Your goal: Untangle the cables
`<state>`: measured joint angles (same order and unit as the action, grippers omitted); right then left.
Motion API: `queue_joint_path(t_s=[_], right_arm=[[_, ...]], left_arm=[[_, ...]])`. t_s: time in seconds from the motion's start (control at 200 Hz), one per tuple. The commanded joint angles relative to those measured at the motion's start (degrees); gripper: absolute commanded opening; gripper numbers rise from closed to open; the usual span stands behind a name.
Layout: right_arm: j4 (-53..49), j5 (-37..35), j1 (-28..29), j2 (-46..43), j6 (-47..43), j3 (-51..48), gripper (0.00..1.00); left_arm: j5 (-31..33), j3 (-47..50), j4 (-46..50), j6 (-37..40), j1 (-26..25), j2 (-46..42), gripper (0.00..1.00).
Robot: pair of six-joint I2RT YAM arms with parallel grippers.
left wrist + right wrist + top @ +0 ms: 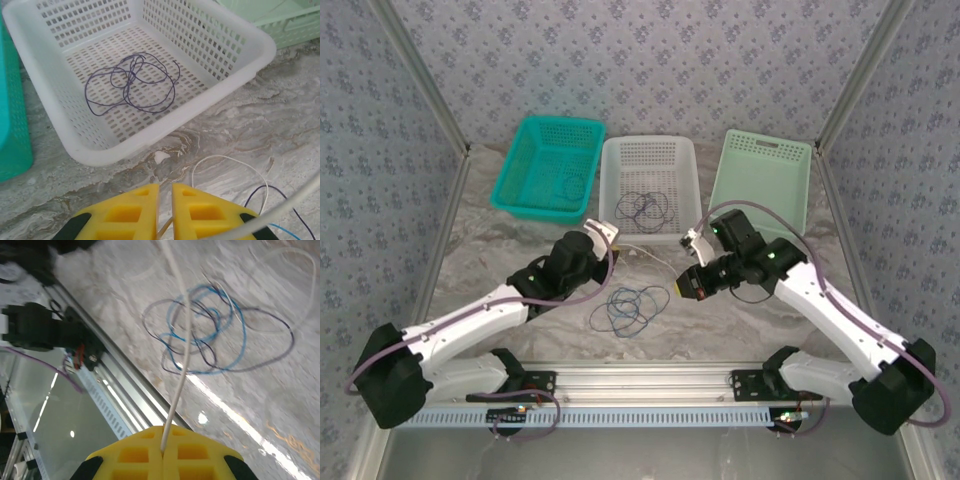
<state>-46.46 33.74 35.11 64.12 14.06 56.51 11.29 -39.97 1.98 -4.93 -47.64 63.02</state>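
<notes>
A tangle of blue and dark thin cables (625,305) (210,330) lies on the marbled table between the arms. A thin white cable (181,340) runs from my left gripper into my right gripper (163,427), which is shut on that cable just right of the tangle (684,284). My left gripper (165,186) hovers near the white basket's front edge (603,230). Its yellow fingers stand almost together, with a strand of the white cable (230,159) pinched low between them. A dark purple cable (132,82) lies looped inside the white basket (150,145).
Three baskets line the back: a teal one (535,212) holding a thin dark cable, the white one (650,142), and a pale green one (765,180). A metal rail (640,380) runs along the near edge. Patterned walls close in both sides.
</notes>
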Motion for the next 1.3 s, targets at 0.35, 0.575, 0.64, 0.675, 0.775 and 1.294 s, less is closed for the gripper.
queue_joint_path(t_s=[0.35,0.575,0.64,0.675,0.775,1.294], right_arm=[[-11.1,-9.4,0.5,7.0,-6.7,7.4,0.00],[-13.8,-9.6,1.4,9.2,-8.8,10.8,0.00],[-14.6,-10.1,1.5,9.7,-9.0,11.3,0.00],[-15.0,-10.3,1.5,10.1,-9.2,11.3,0.01],[-16.4,-10.9,1.6,11.3,-10.0,13.9,0.00],[-16.5,-10.2,2.7,13.0,-11.0,15.0,0.00]], left_arm=[[3.4,-5.3,4.0,5.9,-2.1,-2.7,0.14],[3.2,-7.2,5.9,9.2,-3.8,-1.0,0.14],[3.8,-7.3,6.0,9.7,-4.0,-1.0,0.14],[4.2,-7.2,6.0,10.0,-4.1,-1.0,0.14],[5.3,-7.1,6.0,10.9,-4.2,-1.4,0.15],[5.7,-6.4,7.0,11.6,-4.4,-3.0,0.15]])
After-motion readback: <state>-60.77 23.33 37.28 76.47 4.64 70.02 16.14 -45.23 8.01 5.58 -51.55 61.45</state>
